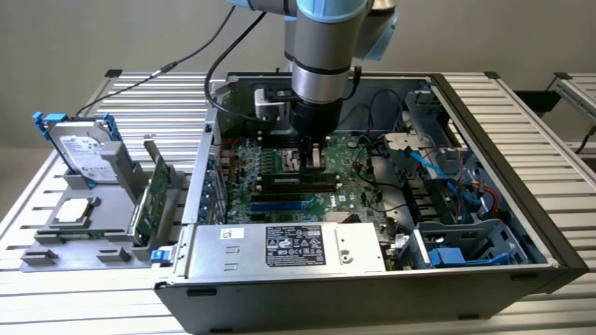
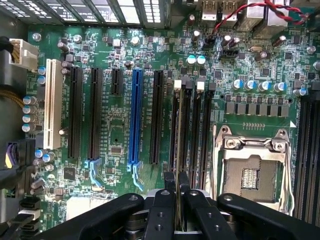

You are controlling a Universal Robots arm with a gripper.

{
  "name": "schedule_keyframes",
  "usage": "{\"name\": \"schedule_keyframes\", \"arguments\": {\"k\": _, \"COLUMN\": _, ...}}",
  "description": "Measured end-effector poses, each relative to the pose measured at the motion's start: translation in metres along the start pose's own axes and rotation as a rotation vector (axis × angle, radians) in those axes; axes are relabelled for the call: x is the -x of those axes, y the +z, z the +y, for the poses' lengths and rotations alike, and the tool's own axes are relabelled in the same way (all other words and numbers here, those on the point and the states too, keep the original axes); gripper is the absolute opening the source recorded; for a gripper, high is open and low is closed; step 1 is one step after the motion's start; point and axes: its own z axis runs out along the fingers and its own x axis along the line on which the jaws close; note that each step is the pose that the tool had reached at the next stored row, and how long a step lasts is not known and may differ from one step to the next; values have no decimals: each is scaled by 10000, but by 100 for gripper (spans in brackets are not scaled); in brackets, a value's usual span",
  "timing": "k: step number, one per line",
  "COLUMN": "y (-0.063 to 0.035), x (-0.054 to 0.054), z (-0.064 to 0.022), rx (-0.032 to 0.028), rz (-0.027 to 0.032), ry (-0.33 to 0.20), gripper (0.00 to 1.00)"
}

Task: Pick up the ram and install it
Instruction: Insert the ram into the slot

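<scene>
My gripper reaches down into the open computer case, low over the green motherboard. Its fingers are shut on the ram, a thin dark stick seen edge-on between them. The ram lines up lengthwise with the black memory slots that have white latches, beside the CPU socket. Whether its lower edge touches a slot, I cannot tell. From the exterior view, the ram's lower part is hidden behind the fingers, just above the black slots.
A grey holder at the exterior view's left carries a hard drive, a green circuit card and a silver chip. The power supply, drive cages and cables crowd the case. A blue slot lies near the memory slots.
</scene>
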Motion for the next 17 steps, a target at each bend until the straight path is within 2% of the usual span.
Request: {"name": "schedule_keyframes", "arguments": {"k": 17, "y": 16, "x": -7, "z": 0, "rx": -21, "rz": 39, "ry": 3, "gripper": 14}}
